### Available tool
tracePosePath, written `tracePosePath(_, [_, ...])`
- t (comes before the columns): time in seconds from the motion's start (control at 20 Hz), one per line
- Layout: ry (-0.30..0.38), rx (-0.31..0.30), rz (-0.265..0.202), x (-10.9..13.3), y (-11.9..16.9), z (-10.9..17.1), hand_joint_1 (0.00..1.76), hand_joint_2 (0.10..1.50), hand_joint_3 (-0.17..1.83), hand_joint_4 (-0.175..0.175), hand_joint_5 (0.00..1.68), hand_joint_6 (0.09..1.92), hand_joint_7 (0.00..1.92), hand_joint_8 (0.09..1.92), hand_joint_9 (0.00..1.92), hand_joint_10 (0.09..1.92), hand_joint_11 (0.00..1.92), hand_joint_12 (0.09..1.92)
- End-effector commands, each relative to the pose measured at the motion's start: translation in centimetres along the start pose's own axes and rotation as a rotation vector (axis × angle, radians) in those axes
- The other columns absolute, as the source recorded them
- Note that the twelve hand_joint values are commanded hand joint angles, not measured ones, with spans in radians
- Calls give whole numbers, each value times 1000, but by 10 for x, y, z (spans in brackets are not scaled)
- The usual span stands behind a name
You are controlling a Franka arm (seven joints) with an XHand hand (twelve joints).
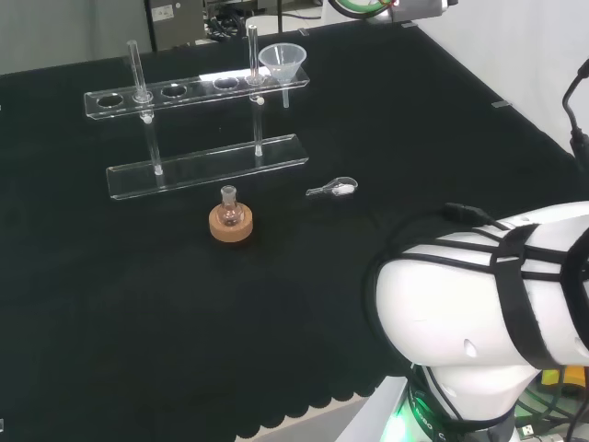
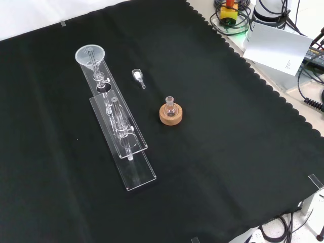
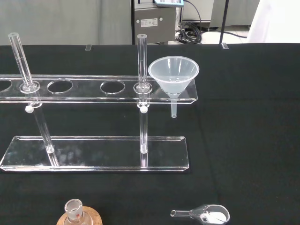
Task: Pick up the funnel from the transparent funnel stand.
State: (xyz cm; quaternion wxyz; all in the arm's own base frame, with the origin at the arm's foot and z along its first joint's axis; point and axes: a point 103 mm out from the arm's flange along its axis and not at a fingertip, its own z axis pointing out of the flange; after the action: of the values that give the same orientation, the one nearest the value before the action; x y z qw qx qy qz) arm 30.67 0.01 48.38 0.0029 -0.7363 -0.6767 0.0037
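In the head view, the transparent funnel stand [image 1: 198,124] is seen at the left, with the funnel [image 1: 282,62] seated in its rightmost hole. Whether the hand is open cannot be told. A flask on a cork ring [image 1: 230,223] and a small glass scoop [image 1: 333,190] are set apart on the worktop [image 1: 110,304].

On the black-clothed worktop [image 2: 212,167] a transparent funnel stand [image 2: 119,126] runs lengthwise from upper left toward lower middle, its upper holed shelf raised on clear posts over a flat base plate. The funnel [image 2: 90,54] sits in the hole at the stand's far, upper-left end, mouth up. To the right of the stand lies a small clear scoop-like piece [image 2: 137,76], apparently holding something white. Below and to the right of it, a small round flask [image 2: 170,105] stands upright on a cork ring [image 2: 171,116], well apart from the stand.
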Motion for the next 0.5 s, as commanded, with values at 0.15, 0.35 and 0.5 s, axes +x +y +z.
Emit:
tracePosePath(0.15, [-9, -11, -2, -1, 0, -1, 0, 1174, 444, 29, 146, 87, 10, 363, 132, 590, 2, 1256])
tracePosePath(0.35, [-15, -13, 4, -2, 1, 0, 0, 1196, 402, 30, 159, 87, 6, 374, 134, 584, 0, 1263])
tracePosePath(0.5, [-11, -4, 15, -5, 4, 3, 0, 1198, 398, 30, 161, 87, 7, 376, 135, 584, 0, 1263])
